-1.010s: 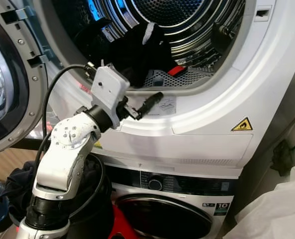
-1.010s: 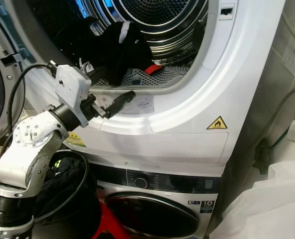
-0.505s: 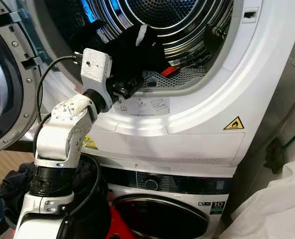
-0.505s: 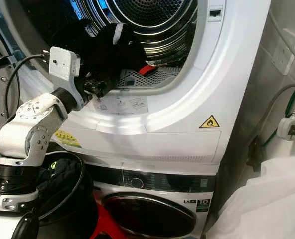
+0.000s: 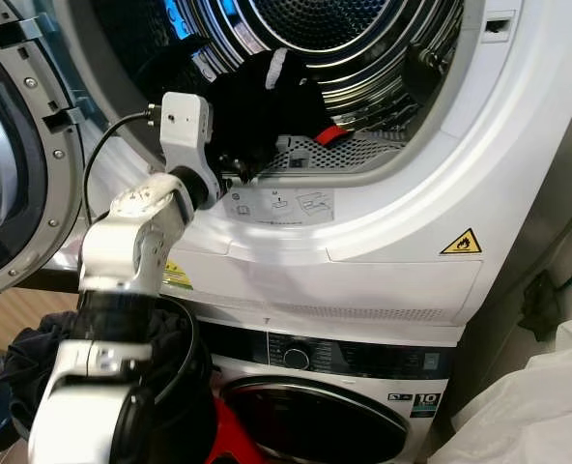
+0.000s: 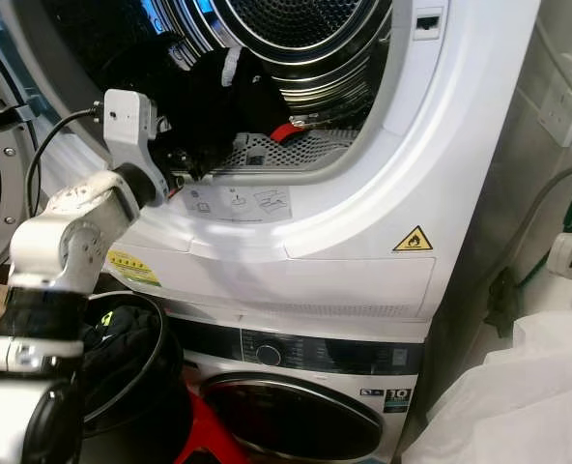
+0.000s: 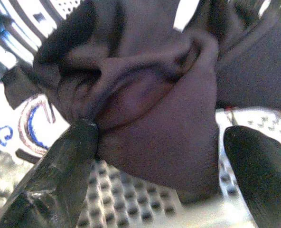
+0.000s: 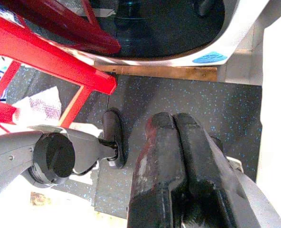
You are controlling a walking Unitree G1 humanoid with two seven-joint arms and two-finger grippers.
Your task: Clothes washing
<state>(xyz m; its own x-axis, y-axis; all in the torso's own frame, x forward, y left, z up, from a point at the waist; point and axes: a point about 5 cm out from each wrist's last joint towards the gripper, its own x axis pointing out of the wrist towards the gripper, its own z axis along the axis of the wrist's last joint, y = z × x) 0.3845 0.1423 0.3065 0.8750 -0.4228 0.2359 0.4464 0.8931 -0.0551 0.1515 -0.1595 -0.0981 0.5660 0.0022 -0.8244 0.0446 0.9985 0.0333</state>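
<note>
**Reaching into the upper drum: loading or unloading stage, partly complete**

The left gripper [image 5: 236, 166] is positioned at the lower lip of the open upper drum [image 5: 363, 39], at the mouth of the stacked machine. In the left wrist view its two fingers [image 7: 60, 166] are seen spread apart, with a fold of the dark garment [image 7: 154, 104] lying between them; one finger touches the cloth, the other stands clear of it. No closed grasp on the fabric is shown.

The dark garment [image 5: 262, 97] is located inside the drum, heaped at the front of the opening beside the perforated lint filter [image 5: 339, 153]. A small red item [image 5: 330, 133] lies at the filter's edge; its nature cannot be determined.

The round door [image 5: 15, 155] of the upper machine is swung open to the robot's left. The lower machine [image 5: 315, 416] has its door closed. A dark basket [image 6: 131, 377] with more dark clothing in it stands on a red stool below the left arm.

The right gripper [image 8: 178, 156] hangs idle near the floor, its fingers pressed together and holding nothing.

Status is judged as follows: the door is opened and at least one garment is in the drum. It cannot be determined whether clothing is being put in or taken out. Clothing in the basket, door closure and any cycle start are judged outstanding.
</note>
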